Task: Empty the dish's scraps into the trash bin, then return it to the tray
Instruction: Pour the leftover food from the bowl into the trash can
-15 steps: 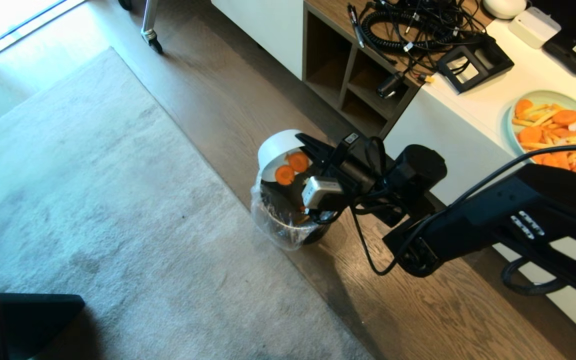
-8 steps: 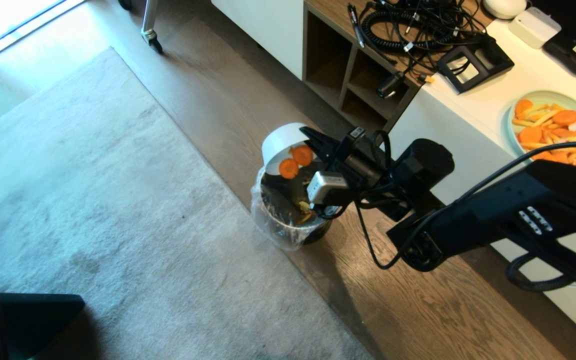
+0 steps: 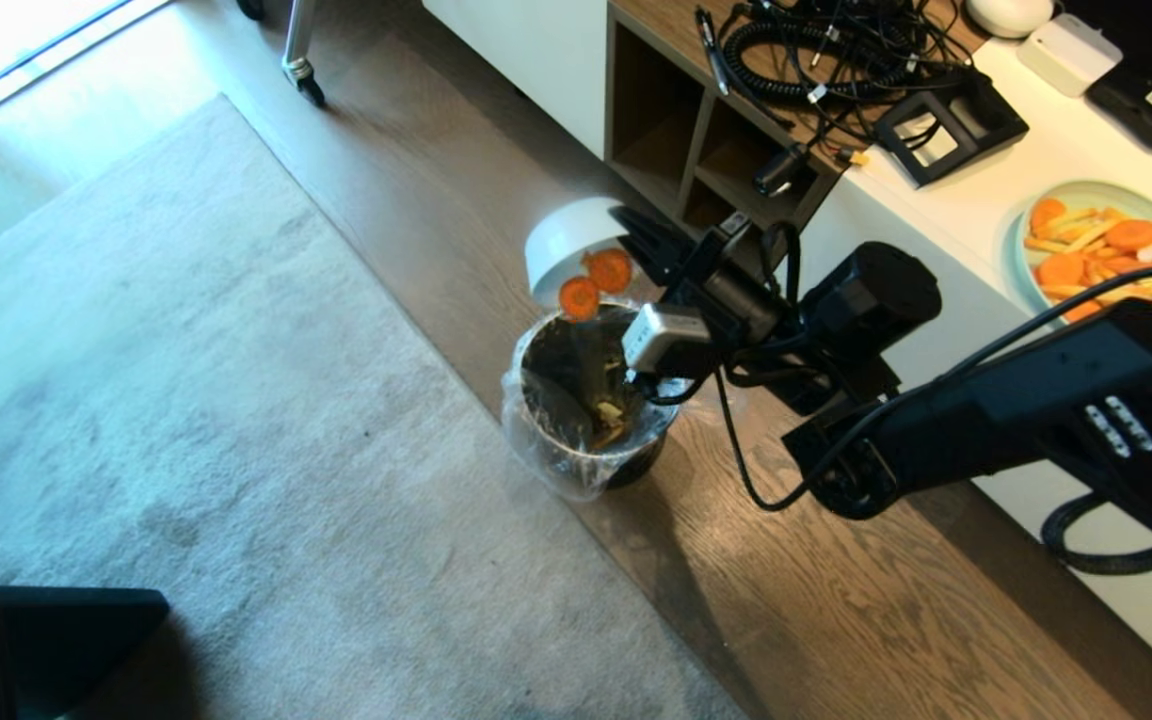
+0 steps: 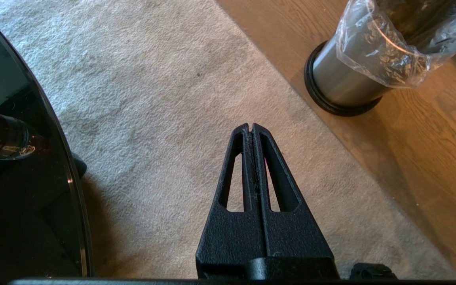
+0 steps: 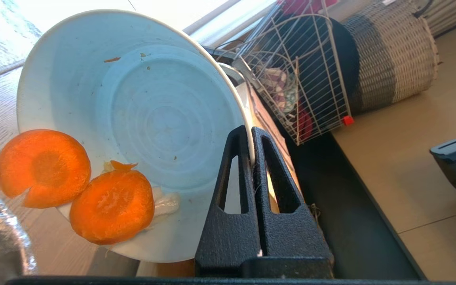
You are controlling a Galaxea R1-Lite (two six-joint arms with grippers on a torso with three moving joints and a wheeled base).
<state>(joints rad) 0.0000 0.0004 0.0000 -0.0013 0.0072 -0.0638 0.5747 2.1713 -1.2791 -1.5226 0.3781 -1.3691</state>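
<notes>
The dish (image 3: pixel 568 243), a small white bowl, hangs tipped on its side just above the far rim of the trash bin (image 3: pixel 586 405). My right gripper (image 3: pixel 636 232) is shut on the dish's rim; the fingertips (image 5: pixel 250 132) pinch the white wall. Two round carrot slices of the scraps (image 5: pixel 44 168) (image 5: pixel 111 206) cling at the dish's (image 5: pixel 149 114) lowest edge with a pale bit (image 5: pixel 165 204) beside them. More scraps (image 3: pixel 608 412) lie inside the lined bin. My left gripper (image 4: pixel 250 127) is shut and empty over the carpet, well short of the bin (image 4: pixel 344 79). The tray is out of view.
A pale-green plate of carrots and fries (image 3: pixel 1086 195) sits on the white cabinet (image 3: pixel 936 200) at right, beside a tangle of cables (image 3: pixel 816 50). A wicker basket (image 5: pixel 394 59) and a wire rack (image 5: pixel 303 75) stand beyond the dish. A round glass tabletop (image 4: pixel 69 190) borders the carpet (image 3: pixel 186 400).
My right arm has lifted the dish higher above the bin and a little farther away. The two carrot slices have slid down to the dish's lower edge.
</notes>
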